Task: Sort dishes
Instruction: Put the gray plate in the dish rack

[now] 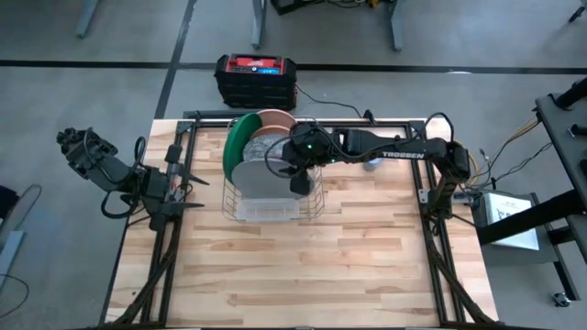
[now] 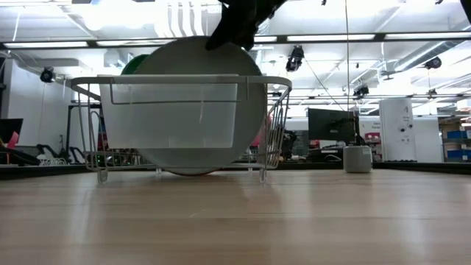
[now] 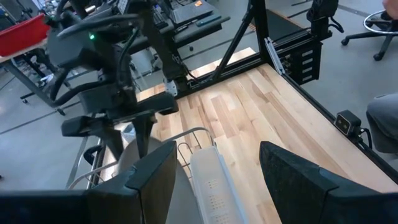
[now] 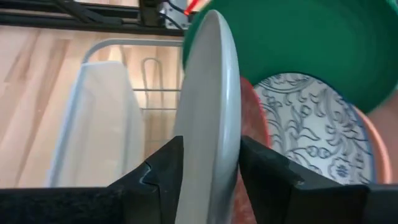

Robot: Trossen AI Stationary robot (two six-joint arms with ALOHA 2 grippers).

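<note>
A silver wire rack (image 1: 272, 197) with a clear tray stands at the table's far middle. Plates stand on edge in it: a dark green one (image 4: 298, 43), a salmon-pink one (image 1: 275, 117), a white patterned one (image 4: 311, 124), a red one (image 4: 254, 118), and nearest, a grey plate (image 2: 195, 110). My right gripper (image 1: 298, 181) reaches over the rack from the table's right and is shut on the grey plate's top. My left gripper (image 1: 183, 194) waits open at the table's left edge, clear of the rack. My right gripper pinches the grey plate's upper rim (image 4: 211, 134), one finger on each face. The fingers (image 4: 165, 168) come slanting down from above and from the table's right. The plate stands upright on edge, and its lower edge (image 2: 191, 171) is down in the rack.
A small grey gadget (image 2: 357, 158) sits on the table to the right of the rack. A black and red box (image 1: 257, 78) lies on the floor beyond the far edge. Bare wood (image 1: 303, 266) fills the table's near half.
</note>
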